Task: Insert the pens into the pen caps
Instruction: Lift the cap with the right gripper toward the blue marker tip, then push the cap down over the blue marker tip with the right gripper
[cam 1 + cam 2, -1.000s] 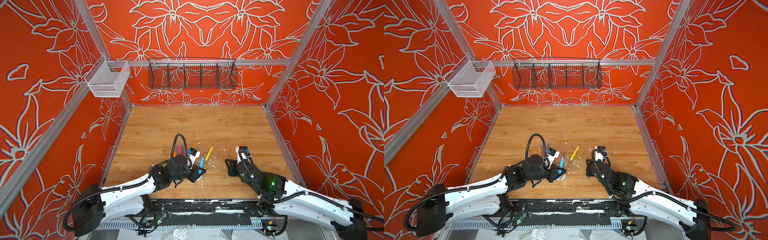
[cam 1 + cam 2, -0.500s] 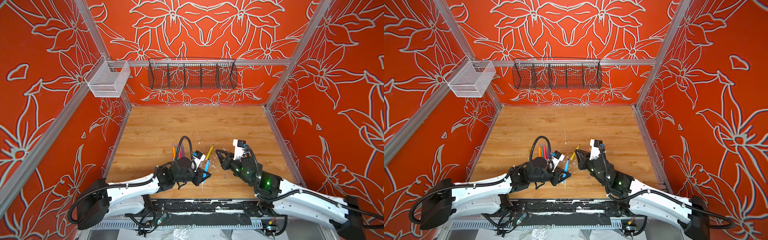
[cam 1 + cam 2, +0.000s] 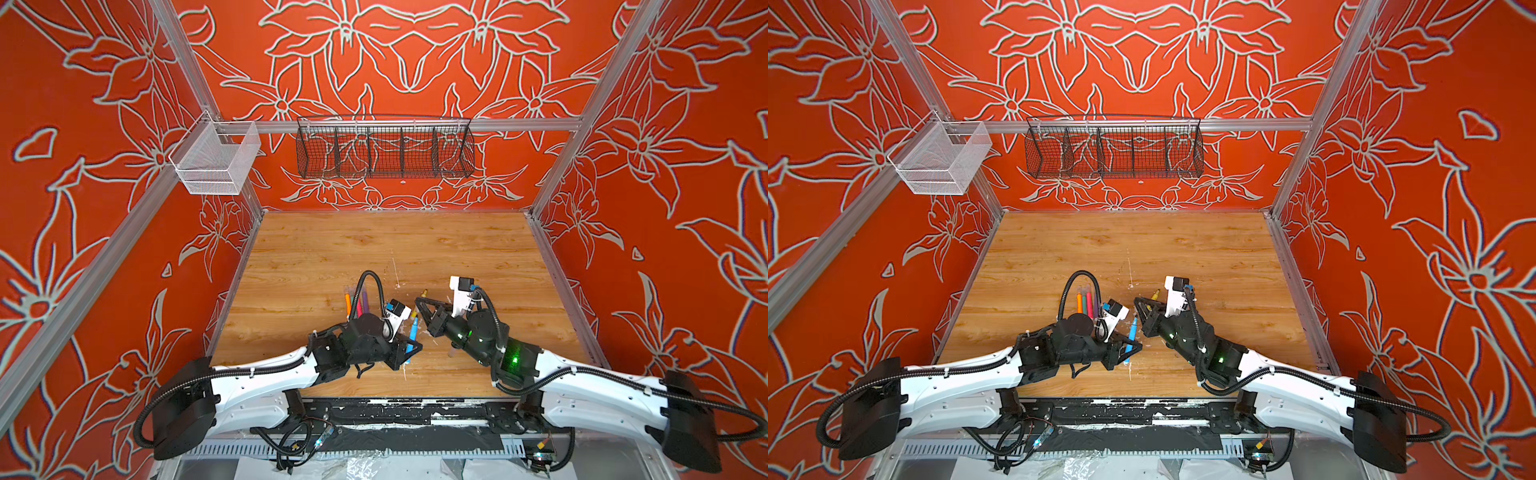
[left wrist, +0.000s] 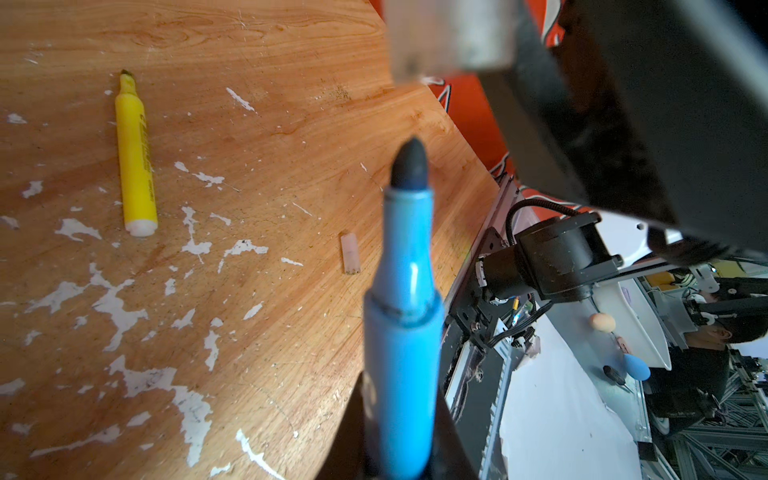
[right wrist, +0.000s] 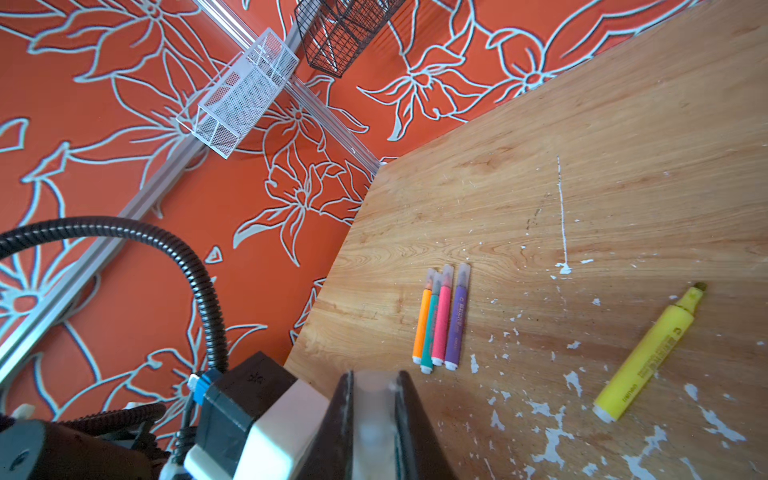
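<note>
Blue pen (image 4: 401, 316) ready for capping, low centre in both top views.
Nearest me, the left gripper (image 4: 399, 440) pinches its barrel, bare dark tip aimed at the clear cap (image 5: 373, 399) pinched in the right gripper (image 5: 374, 419). Tip and cap are near, not touching. I'd align the axes first, cap mouth square to the tip, then push slowly along the barrel, watching the left wrist view. Spare cap (image 4: 350, 258) lies on the table (image 5: 582, 124). Further back is the yellow pen (image 4: 136, 158), uncapped. Level with it, left of centre, the four capped pens (image 5: 442, 320) lie in a row.
</note>
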Action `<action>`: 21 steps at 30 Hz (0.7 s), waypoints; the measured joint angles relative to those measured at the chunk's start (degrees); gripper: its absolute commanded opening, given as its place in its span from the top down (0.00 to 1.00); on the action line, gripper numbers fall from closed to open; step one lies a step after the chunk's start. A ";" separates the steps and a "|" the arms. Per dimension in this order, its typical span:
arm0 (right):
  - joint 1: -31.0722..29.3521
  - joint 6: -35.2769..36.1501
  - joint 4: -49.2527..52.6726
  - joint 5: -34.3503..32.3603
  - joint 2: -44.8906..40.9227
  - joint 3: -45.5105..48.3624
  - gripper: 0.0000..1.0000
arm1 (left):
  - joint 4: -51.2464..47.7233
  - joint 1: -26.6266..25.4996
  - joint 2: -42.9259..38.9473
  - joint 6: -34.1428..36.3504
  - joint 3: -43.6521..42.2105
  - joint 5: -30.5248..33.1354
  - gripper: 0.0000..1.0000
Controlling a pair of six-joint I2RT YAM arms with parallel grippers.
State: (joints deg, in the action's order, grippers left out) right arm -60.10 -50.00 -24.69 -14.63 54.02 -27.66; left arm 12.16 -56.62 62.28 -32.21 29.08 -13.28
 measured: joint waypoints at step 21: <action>-2.51 -4.28 -7.52 1.81 2.71 3.56 1.00 | -4.50 -0.02 -2.91 -0.35 1.03 4.33 1.00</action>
State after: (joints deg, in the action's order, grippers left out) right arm -62.61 -54.28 -32.21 -12.82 56.73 -24.10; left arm 7.66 -56.64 59.37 -32.56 30.11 -8.95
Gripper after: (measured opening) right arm 0.176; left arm 0.141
